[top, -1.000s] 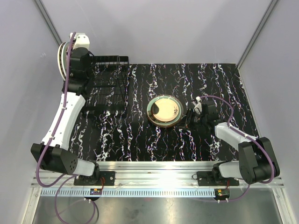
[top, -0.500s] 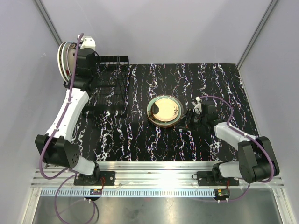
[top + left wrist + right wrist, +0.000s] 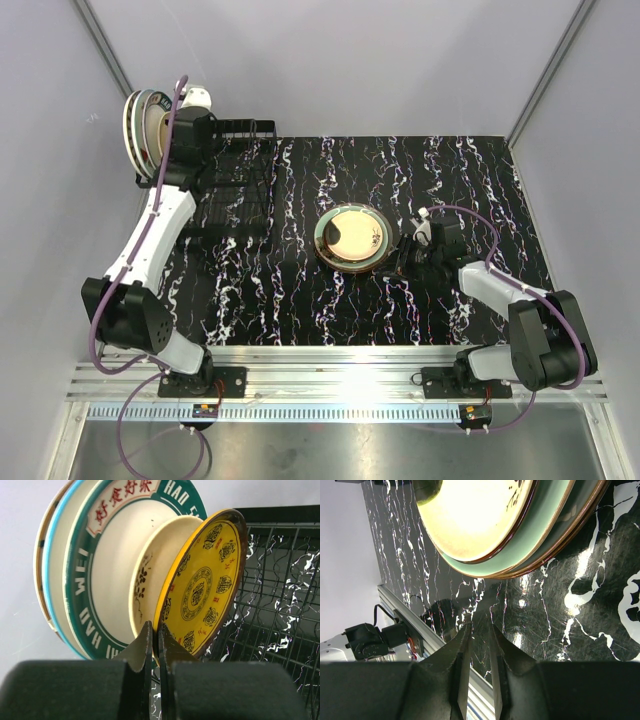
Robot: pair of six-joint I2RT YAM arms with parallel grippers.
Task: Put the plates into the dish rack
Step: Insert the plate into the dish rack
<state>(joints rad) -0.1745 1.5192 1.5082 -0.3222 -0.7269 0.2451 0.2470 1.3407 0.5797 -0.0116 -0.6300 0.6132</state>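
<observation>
1. The black, white-veined marble-pattern table top (image 3: 480, 180) lies under both arms. I see it directly below the right gripper's (image 3: 477, 645) tips.
2. The rectangular black wire dish rack (image 3: 280, 580) stands ahead and to the right of the left gripper (image 3: 154, 640).
3. The large cream round plate with a green lettered rim (image 3: 100, 590) is upright ahead-left of the left gripper. Further plates stand behind it, and a smaller cream floral plate (image 3: 145, 580) stands on its near side.
4. The stack of round plates (image 3: 352, 237), cream on top and pale green beneath, lies flat just ahead of the right gripper, apart from it.
5. The round yellow patterned plate (image 3: 202, 590) is tilted on edge. I see its lower rim run between the left gripper's fingers, which are pinched on it.
6. The right gripper's fingers stand a narrow gap apart, with nothing between them.
</observation>
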